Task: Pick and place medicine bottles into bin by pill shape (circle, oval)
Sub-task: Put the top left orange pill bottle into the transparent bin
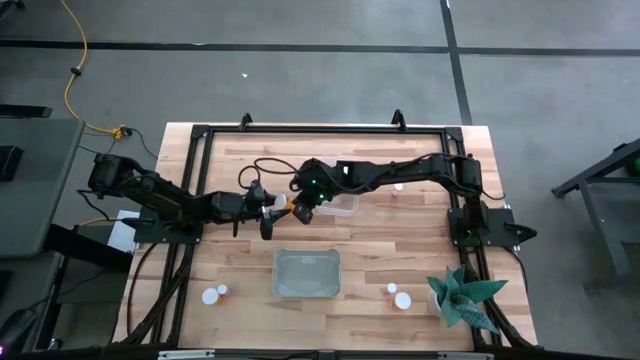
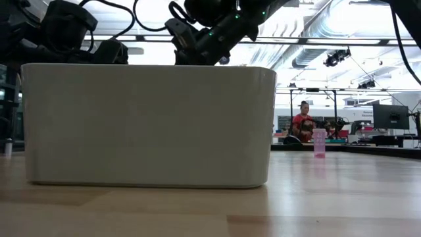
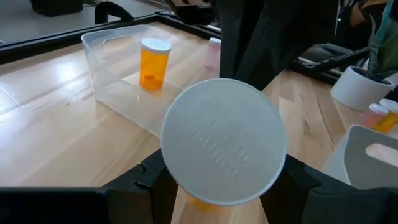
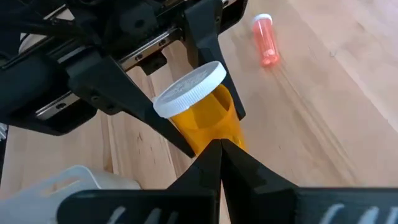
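Nearest the wrist cams: the held bottle (image 4: 202,118), orange see-through body, ribbed white cap, tilted well over, above the tabletop near mid-table. The left gripper (image 1: 268,212) is clamped on its body just under the cap, 1 finger each side. The right gripper (image 4: 221,149) sits right in front of the bottle's lower end. Its tips meet in a point w/ no gap showing, so it looks closed on nothing.

Handling, as a guess: light, stiff plastic w/ smooth, slippery walls, so it should take a firm pinch w/o crushing. Best grip is across the body's mid-height. The cap is wider and would stop it sliding down through the fingers. Pill shape inside can't be made out.

Writing: the cap top has raised lettering in the left wrist view, but it's not legible. No paper label or brand shows on any bottle.

Just beyond: the clear bin (image 3: 99,68) w/ 1 orange bottle (image 3: 154,62) standing in it, and a pinkish bottle (image 1: 397,190) on the table past it. Toward the table's front edge: the white bin (image 1: 278,272), w/ 2 bottles at front left (image 1: 215,294) and 2 bottles at front right (image 1: 398,295). A potted plant (image 1: 460,300) stands in the right corner.
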